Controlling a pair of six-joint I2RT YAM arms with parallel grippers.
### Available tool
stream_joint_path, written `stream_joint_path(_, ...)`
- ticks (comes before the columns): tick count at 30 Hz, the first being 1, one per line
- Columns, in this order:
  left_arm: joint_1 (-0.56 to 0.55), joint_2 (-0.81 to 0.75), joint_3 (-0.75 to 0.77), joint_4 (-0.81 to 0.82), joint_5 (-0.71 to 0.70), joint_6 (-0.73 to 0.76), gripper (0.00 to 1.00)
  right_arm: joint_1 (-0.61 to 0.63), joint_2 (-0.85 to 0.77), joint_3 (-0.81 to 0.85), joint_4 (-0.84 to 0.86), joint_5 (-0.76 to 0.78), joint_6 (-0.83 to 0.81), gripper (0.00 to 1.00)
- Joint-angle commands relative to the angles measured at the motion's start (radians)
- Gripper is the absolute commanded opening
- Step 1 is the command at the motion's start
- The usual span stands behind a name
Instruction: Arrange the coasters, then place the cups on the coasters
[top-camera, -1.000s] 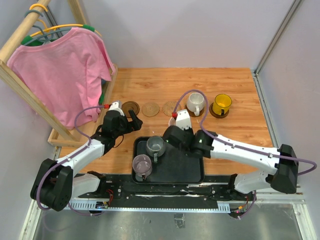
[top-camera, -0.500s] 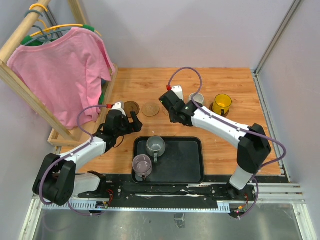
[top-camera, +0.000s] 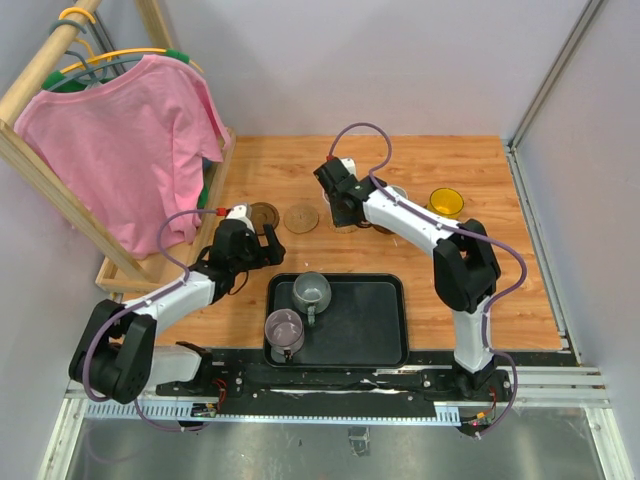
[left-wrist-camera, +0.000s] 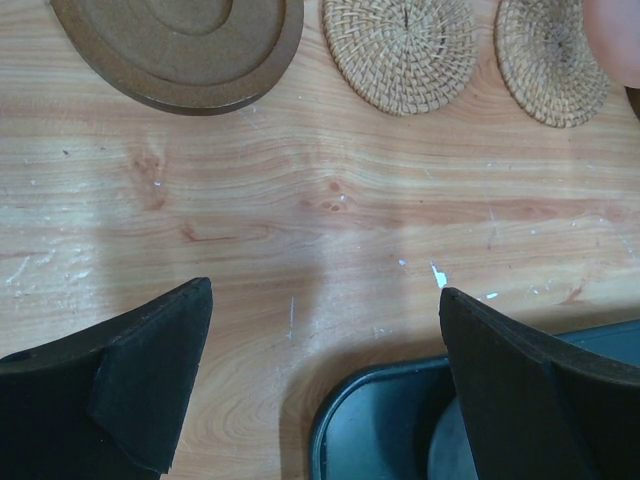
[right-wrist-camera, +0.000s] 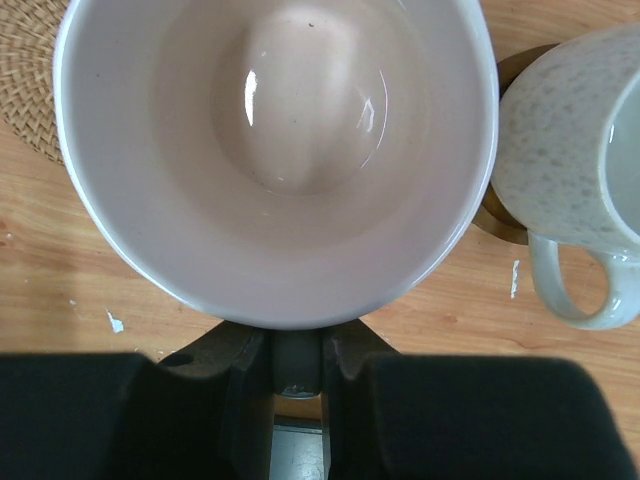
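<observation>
Grey-walled bay with a wooden desk (top-camera: 450, 270); a clothes rack (top-camera: 40, 68) bearing a pink shirt (top-camera: 130, 150) stands at its left. My right claw (right-wrist-camera: 295, 362) is closed on the handle of the pale pink cup (right-wrist-camera: 275, 150), holding it at the coaster row over the right-hand tan coaster (right-wrist-camera: 25, 90), of which only an edge shows. I cannot tell whether the cup's base is down yet. My left claw (left-wrist-camera: 325, 375) hangs with jaws fully apart and holds nothing, between the black tray (left-wrist-camera: 380, 430) and two bare discs: a dark brown coaster (left-wrist-camera: 180, 45) and the left-hand tan coaster (left-wrist-camera: 400, 50). The off-white cup (right-wrist-camera: 575, 170) stands on a second dark brown coaster (right-wrist-camera: 497, 215), and the yellow cup (top-camera: 445, 202) is further right. The grey-blue cup (top-camera: 311, 290) and mauve cup (top-camera: 284, 328) wait in the tray.

Hazards, as I judge them: the pink rim is just beside the off-white cup, so any rightward drift could knock that cup off its disc. The tan coaster peeks out on one side only, so a release here may seat the cup partly off it. The hold is on the handle alone, so the cup could swing.

Against the frame a second earlier, the right arm has swung from above the tray out to the row. The left arm has barely shifted, and the other cups are unmoved.
</observation>
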Motion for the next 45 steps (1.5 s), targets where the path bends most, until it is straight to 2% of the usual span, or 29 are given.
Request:
stream_joint_path(1,-0.007,0.027,0.037,0.032,-0.013,0.030,1.00,-0.007,0.025,0.073,-0.016,0.005,-0.011,0.01)
stream_joint_path(24,-0.007,0.057,0.051,0.032,-0.015,0.030,1.00,-0.064,0.069,0.044,0.027,-0.051,0.013,0.01)
stream_joint_path(45,-0.007,0.076,0.057,0.032,-0.017,0.036,1.00,-0.076,0.116,0.056,0.037,-0.034,0.028,0.01)
